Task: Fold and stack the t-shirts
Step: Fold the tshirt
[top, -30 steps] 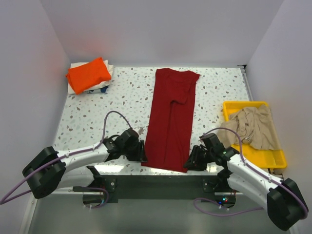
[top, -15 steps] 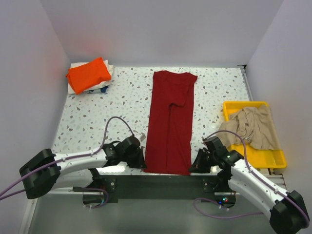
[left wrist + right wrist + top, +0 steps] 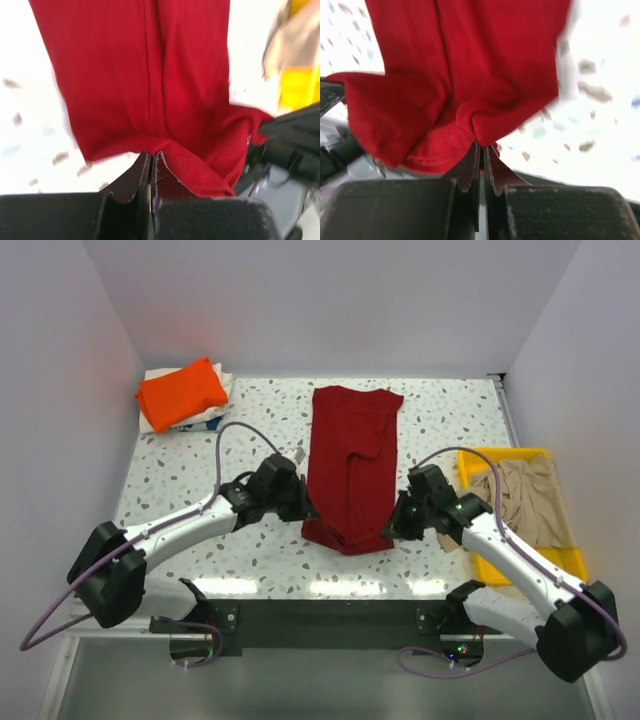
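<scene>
Two near corners of the dark red cloth t-shirt (image 3: 352, 455) on the speckled tabletop (image 3: 250, 430) sit pinched in the left claw (image 3: 306, 512) and right claw (image 3: 392, 530); it looks limp and light, so corners suit

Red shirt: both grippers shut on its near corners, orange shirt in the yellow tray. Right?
One slip: the orange shirt lies folded at the far left, not in the yellow tray, which holds the beige shirt. The top view shows it. The left gripper and right gripper are indeed shut on the red shirt's near corners.
</scene>
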Available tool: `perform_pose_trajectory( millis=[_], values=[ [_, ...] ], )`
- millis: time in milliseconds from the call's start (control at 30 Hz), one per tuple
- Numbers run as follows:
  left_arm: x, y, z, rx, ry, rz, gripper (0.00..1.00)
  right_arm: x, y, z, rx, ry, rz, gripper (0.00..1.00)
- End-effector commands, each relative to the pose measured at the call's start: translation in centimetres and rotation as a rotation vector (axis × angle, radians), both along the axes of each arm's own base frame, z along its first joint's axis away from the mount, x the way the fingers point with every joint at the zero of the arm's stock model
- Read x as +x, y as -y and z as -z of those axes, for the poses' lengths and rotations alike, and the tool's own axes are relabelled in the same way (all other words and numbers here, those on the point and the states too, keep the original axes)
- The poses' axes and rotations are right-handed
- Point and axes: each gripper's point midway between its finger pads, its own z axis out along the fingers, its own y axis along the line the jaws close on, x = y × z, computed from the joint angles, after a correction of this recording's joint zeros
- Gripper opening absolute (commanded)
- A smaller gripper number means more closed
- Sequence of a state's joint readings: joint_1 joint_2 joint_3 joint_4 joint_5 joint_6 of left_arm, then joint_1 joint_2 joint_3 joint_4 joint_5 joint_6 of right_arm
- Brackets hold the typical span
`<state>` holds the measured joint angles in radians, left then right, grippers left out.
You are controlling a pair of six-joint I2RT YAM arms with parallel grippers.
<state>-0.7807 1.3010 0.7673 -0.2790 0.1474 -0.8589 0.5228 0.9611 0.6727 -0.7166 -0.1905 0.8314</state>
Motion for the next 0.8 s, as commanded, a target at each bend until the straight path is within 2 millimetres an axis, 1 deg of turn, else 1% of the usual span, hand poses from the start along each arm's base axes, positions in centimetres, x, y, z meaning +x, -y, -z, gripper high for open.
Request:
perform_pose_trajectory(
  millis=[0, 33, 67, 100, 133, 167, 200, 233, 267, 300, 333, 367, 400, 433, 467, 500, 600, 667, 733, 767],
  values=[
    [6.0, 1.4, -3.7, -0.031, 0.141, -0.028, 0.00, 6.7, -1.2, -2.3, 0.008, 0.146, 0.064, 0.00],
    [7.0, 1.4, -3.5, -0.022, 0.135, -0.055, 0.00, 8.6, -1.9, -2.6, 0.020, 0.158, 0.074, 0.00],
    [8.3, 1.4, -2.5, -0.023, 0.106, -0.074, 0.00, 9.8, -1.9, -2.6, 0.024, 0.157, 0.091, 0.00],
    [9.5, 2.0, -3.3, -0.050, 0.121, -0.079, 0.00, 11.3, -2.3, -3.5, 0.035, 0.178, 0.100, 0.00],
    [10.4, 2.1, -3.1, -0.057, 0.114, -0.101, 0.00, 12.5, -2.5, -2.6, 0.023, 0.163, 0.108, 0.00],
    [11.8, 1.9, -2.1, -0.045, 0.107, -0.132, 0.00, 13.5, -2.2, -2.6, 0.023, 0.163, 0.126, 0.00],
    [13.0, 2.2, -2.7, -0.061, 0.124, -0.143, 0.00, 14.6, -2.3, -3.0, 0.030, 0.174, 0.135, 0.00],
    [13.8, 2.1, -2.5, -0.058, 0.122, -0.160, 0.00, 15.4, -2.2, -2.6, 0.033, 0.162, 0.146, 0.00],
    [14.9, 1.7, -2.4, -0.060, 0.116, -0.190, 0.00, 16.6, -1.6, -1.6, 0.031, 0.143, 0.169, 0.00],
    [16.0, 1.9, -2.1, -0.059, 0.110, -0.200, 0.00, 17.4, -1.6, -1.7, 0.054, 0.139, 0.171, 0.00],
    [16.7, 1.8, -2.1, -0.061, 0.114, -0.213, 0.00, 18.3, -1.4, -1.7, 0.062, 0.147, 0.182, 0.00],
    [17.8, 1.2, -2.1, -0.058, 0.119, -0.242, 0.00, 19.2, -0.7, -1.6, 0.061, 0.149, 0.204, 0.00],
    [18.9, 1.1, -2.1, -0.060, 0.137, -0.261, 0.00, 20.1, -0.4, -1.0, 0.053, 0.140, 0.213, 0.00],
    [19.6, 0.9, -1.9, -0.058, 0.140, -0.273, 0.00, 20.7, -0.3, -0.9, 0.059, 0.143, 0.217, 0.00],
    [20.4, 0.3, -1.0, -0.052, 0.121, -0.293, 0.00, 21.5, 0.3, -0.6, 0.064, 0.141, 0.234, 0.00],
    [21.2, 0.5, -1.4, -0.068, 0.127, -0.297, 0.00, 22.1, 0.3, 0.0, 0.068, 0.126, 0.239, 0.00],
    [22.9, 0.3, -1.2, -0.083, 0.126, -0.312, 0.00, 23.6, 0.6, 0.5, 0.093, 0.112, 0.245, 0.00],
    [23.7, -0.2, -0.7, -0.083, 0.123, -0.323, 0.00, 24.3, 1.0, 0.5, 0.090, 0.117, 0.260, 0.00],
    [24.4, -0.5, -0.7, -0.087, 0.127, -0.330, 0.00, 25.0, 1.3, 0.5, 0.105, 0.113, 0.264, 0.00],
    [24.8, -0.2, -0.9, -0.103, 0.130, -0.319, 0.00, 25.2, 1.4, 0.7, 0.110, 0.110, 0.271, 0.00]
  ],
)
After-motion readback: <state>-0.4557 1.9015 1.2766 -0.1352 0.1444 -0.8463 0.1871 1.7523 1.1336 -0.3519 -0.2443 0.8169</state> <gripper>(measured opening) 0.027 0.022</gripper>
